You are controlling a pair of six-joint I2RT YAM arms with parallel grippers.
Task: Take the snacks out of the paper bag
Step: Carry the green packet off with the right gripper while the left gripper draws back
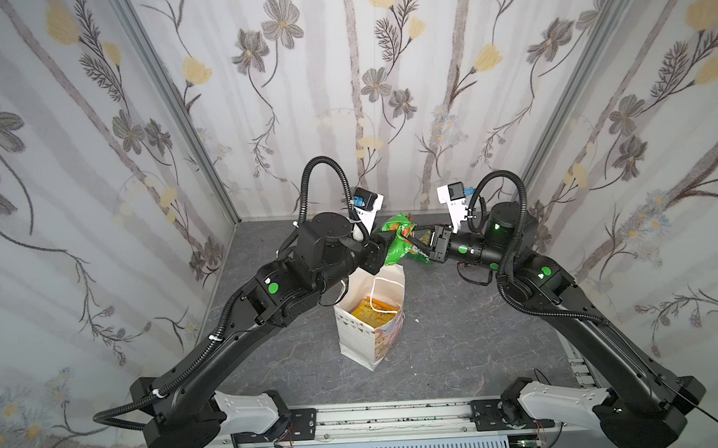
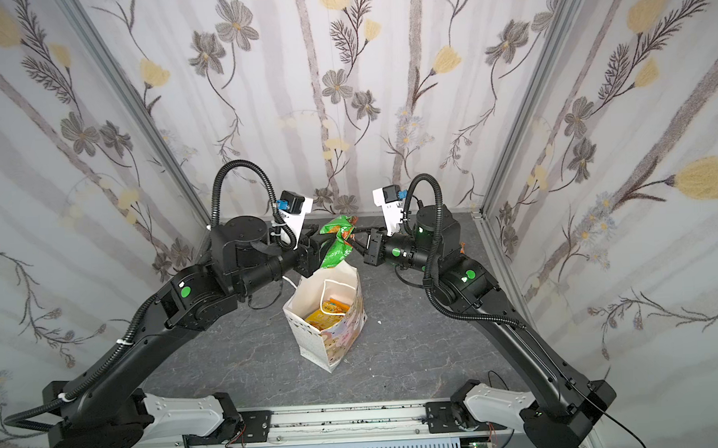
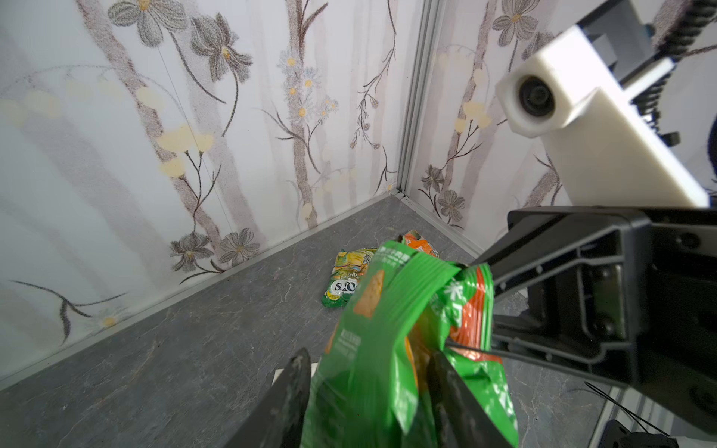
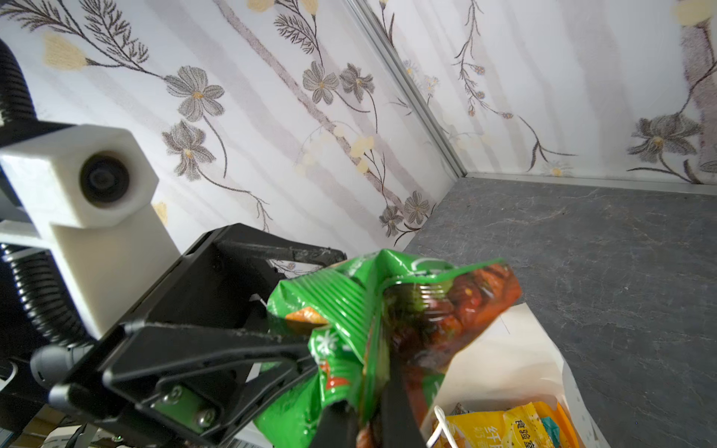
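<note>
Above the paper bag [image 1: 354,346] hangs the green-orange packet [image 1: 396,244]. The FOX'S packet [image 3: 345,285] and orange packet [image 3: 421,244] lie out on the table [image 3: 194,349]; yellow packets [image 1: 371,312] wait inside. Your right gripper [image 4: 364,417] pinches the raised packet tightly; your left gripper [image 3: 368,388] stands parted around it. Both wrists reach level, facing each other.

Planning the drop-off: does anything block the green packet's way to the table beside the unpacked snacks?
Only the left gripper: its open jaws straddle the green packet held by the right gripper. Nothing else visible does.
</note>
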